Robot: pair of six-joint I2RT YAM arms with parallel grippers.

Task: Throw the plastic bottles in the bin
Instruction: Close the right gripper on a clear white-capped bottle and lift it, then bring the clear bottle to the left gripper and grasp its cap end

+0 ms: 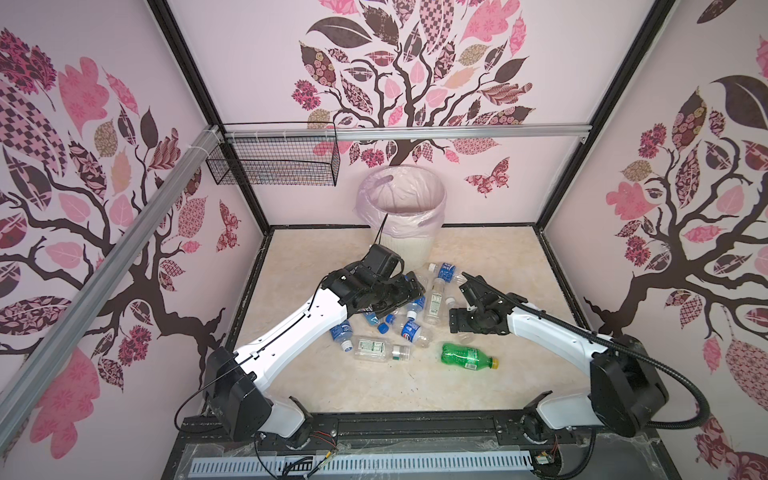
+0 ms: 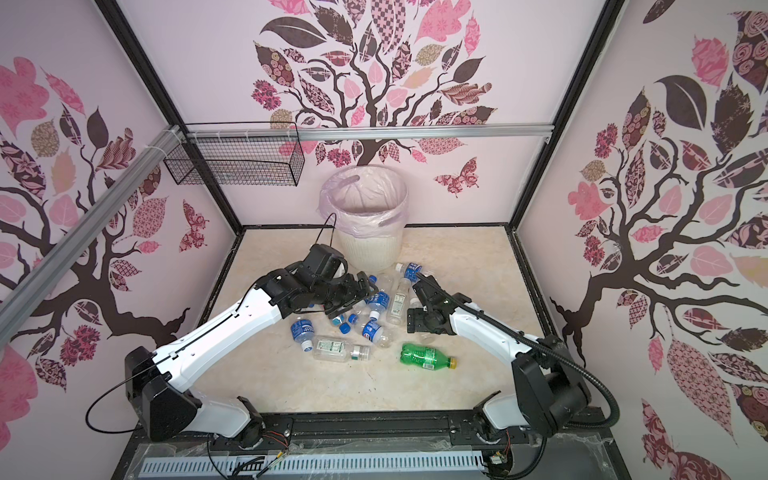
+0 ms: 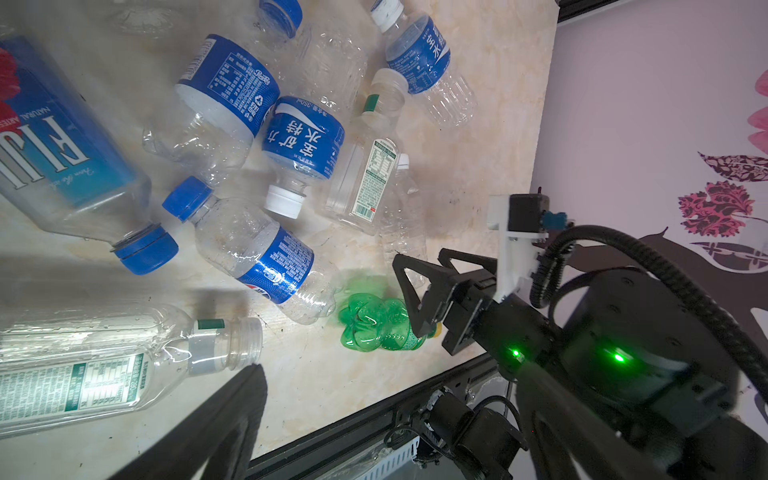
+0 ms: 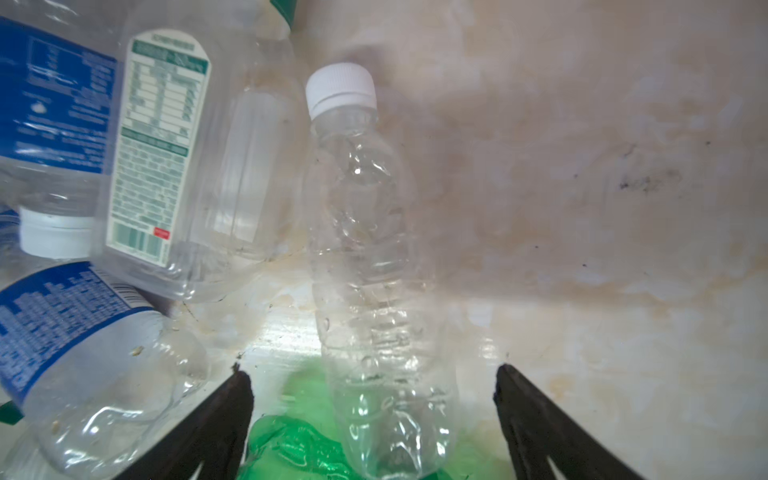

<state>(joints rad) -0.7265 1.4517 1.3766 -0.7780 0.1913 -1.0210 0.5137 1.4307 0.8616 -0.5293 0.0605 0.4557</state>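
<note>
Several plastic bottles (image 1: pixel 409 328) lie in a heap on the floor in front of the bin (image 1: pixel 409 245), which stands at the back with a pink bag over its rim. A green bottle (image 1: pixel 467 356) lies nearest the front. My right gripper (image 4: pixel 372 378) is open and low over a clear white-capped bottle (image 4: pixel 365 249). This bottle lies lengthwise between the fingers with a gap on each side. My left gripper (image 1: pixel 411 289) hovers open over the heap's left side with nothing between its fingers. Its wrist view shows a large blue-labelled bottle (image 3: pixel 62 158) close by.
A black wire basket (image 1: pixel 274 164) hangs from the rail on the back wall, left of the bin. Patterned walls close in both sides. A black frame rail (image 1: pixel 415 424) runs along the front edge, between the two arm bases.
</note>
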